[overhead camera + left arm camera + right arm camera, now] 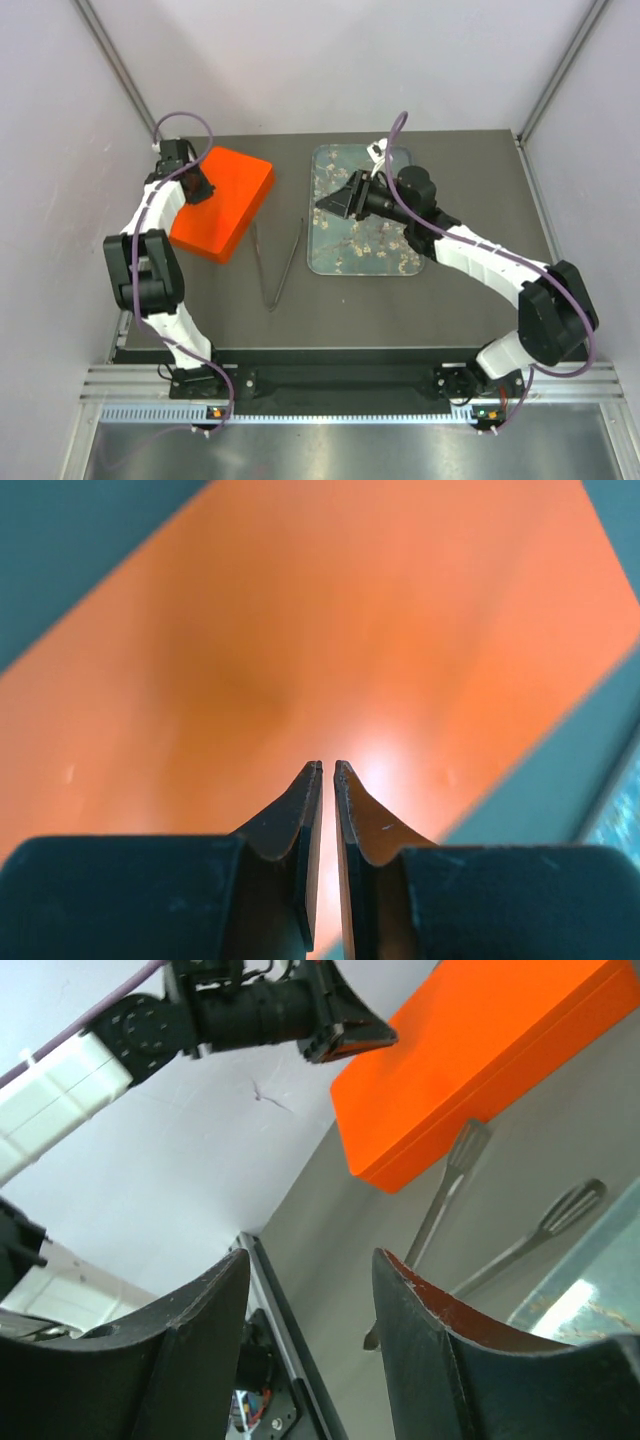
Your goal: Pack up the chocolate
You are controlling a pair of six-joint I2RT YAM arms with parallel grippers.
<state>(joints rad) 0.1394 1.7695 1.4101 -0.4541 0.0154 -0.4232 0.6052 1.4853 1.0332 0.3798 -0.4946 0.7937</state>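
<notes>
Top view: dark table (400, 310). Orange box (222, 200) lies upper left, glassy blossom-print tray (360, 215) upper centre, metal tongs (280, 265) on the table btwn them. Left hand (196, 184) sits over the middle of the box's left side; right hand (325, 203) hovers over the tray's left part, pointing left. Left wrist view: left hand (328, 768) clenched, tips nearly meeting w/ nothing btwn them, just above the orange box (300, 630), which fills most of the frame. Right wrist view: right hand (312, 1260) released, fingers apart, gripping nothing; orange box (470, 1070) upper right, tongs (572, 1203) below it, tray (600, 1280) edge at lower right. The chocolate shows in no view, so its place cannot be told.
</notes>
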